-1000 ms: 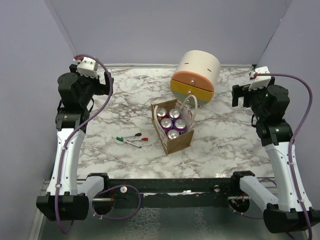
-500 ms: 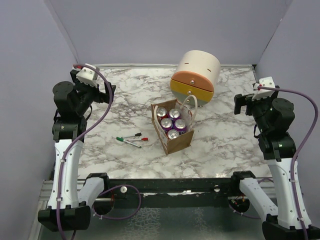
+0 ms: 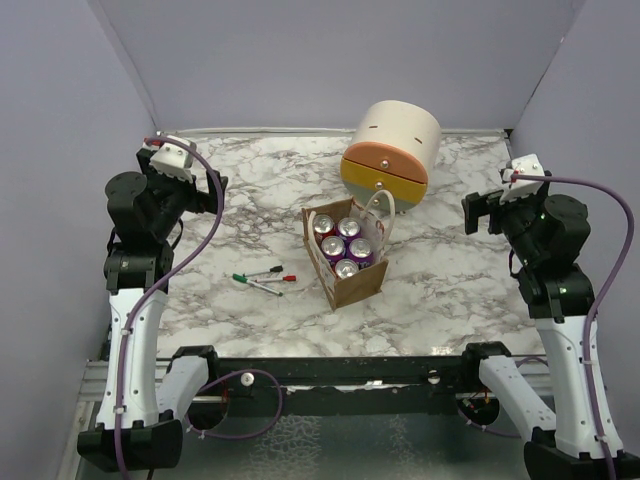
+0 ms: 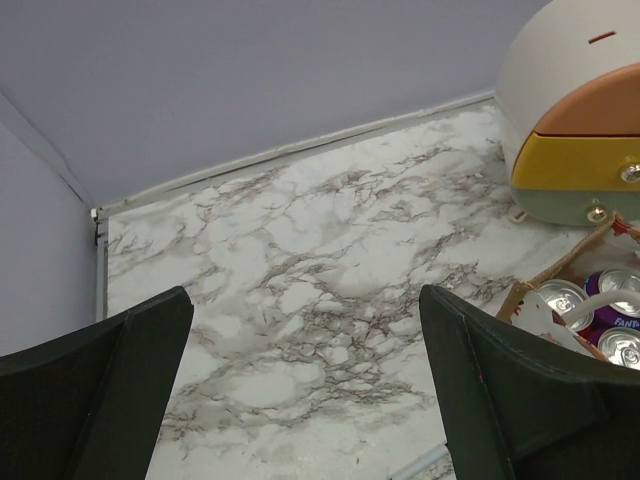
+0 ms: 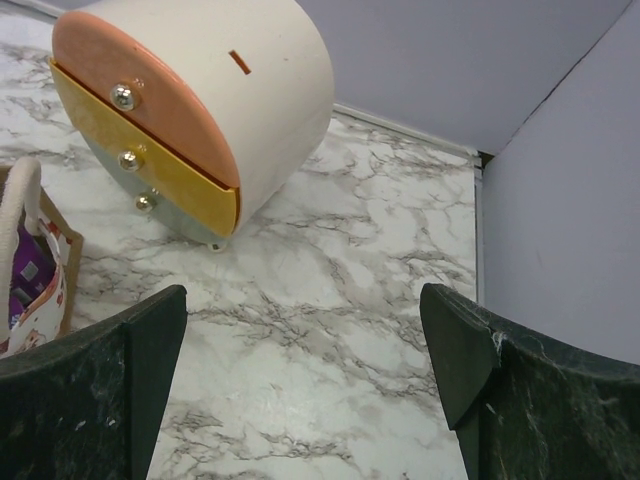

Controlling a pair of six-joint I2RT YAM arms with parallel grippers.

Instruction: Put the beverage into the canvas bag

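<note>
The tan-brown canvas bag (image 3: 345,262) stands open in the middle of the marble table, with a pale loop handle (image 3: 380,205). Several purple beverage cans (image 3: 346,248) stand upright inside it. My left gripper (image 3: 214,184) is open and empty, raised over the table's left side, well away from the bag. In the left wrist view the left gripper (image 4: 303,300) is wide apart over bare marble, with the bag (image 4: 528,300) and can tops (image 4: 560,297) at the right edge. My right gripper (image 3: 474,210) is open and empty at the right. In its wrist view the right gripper (image 5: 303,295) is over bare marble, the bag (image 5: 40,275) at far left.
A round cream drawer unit (image 3: 392,150) with orange, yellow and grey fronts lies just behind the bag; it also shows in the left wrist view (image 4: 580,120) and the right wrist view (image 5: 200,110). Several markers (image 3: 265,279) lie left of the bag. Grey walls enclose the table.
Both arms have drawn back a little toward their own sides and shifted pose, grippers still open. The bag, cans and markers have not moved.
</note>
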